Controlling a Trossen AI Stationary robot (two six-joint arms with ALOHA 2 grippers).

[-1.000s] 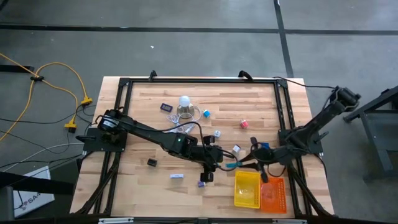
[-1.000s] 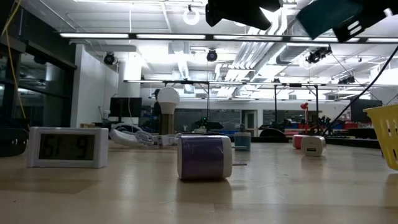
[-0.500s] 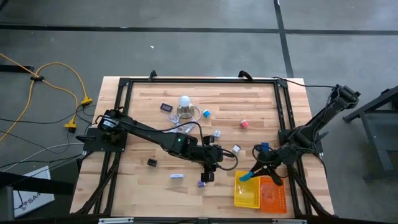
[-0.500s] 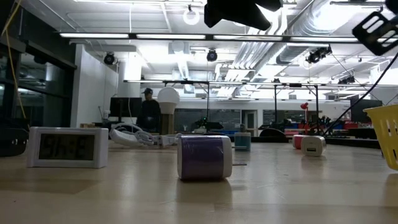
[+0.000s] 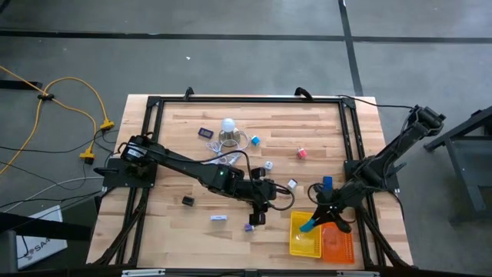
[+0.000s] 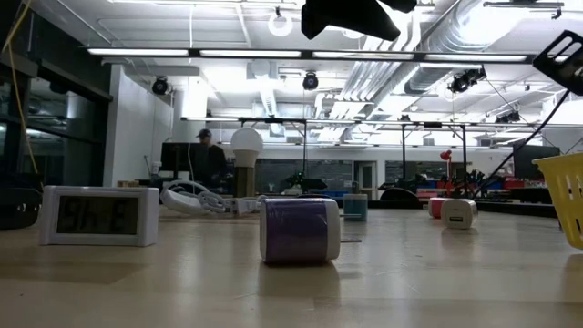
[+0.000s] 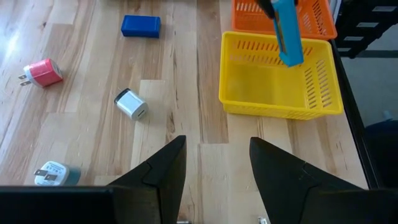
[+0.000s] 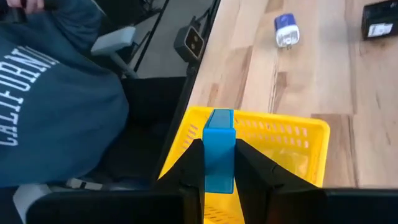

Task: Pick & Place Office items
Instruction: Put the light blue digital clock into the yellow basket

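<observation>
Wooden planks make up the table (image 5: 177,131), framed by black rails. Clamped between the fingers of the right gripper (image 8: 219,163) is a teal stick (image 8: 219,149), held above the yellow tray (image 5: 304,237), which stands beside an orange tray (image 5: 338,240) at the table's near right corner. The left gripper (image 7: 212,163) hangs over the middle of the table with its fingers apart, grasping nothing. Near it lie a blue block (image 7: 140,25), a pink plug (image 7: 42,72) and a white cube (image 7: 130,104).
</observation>
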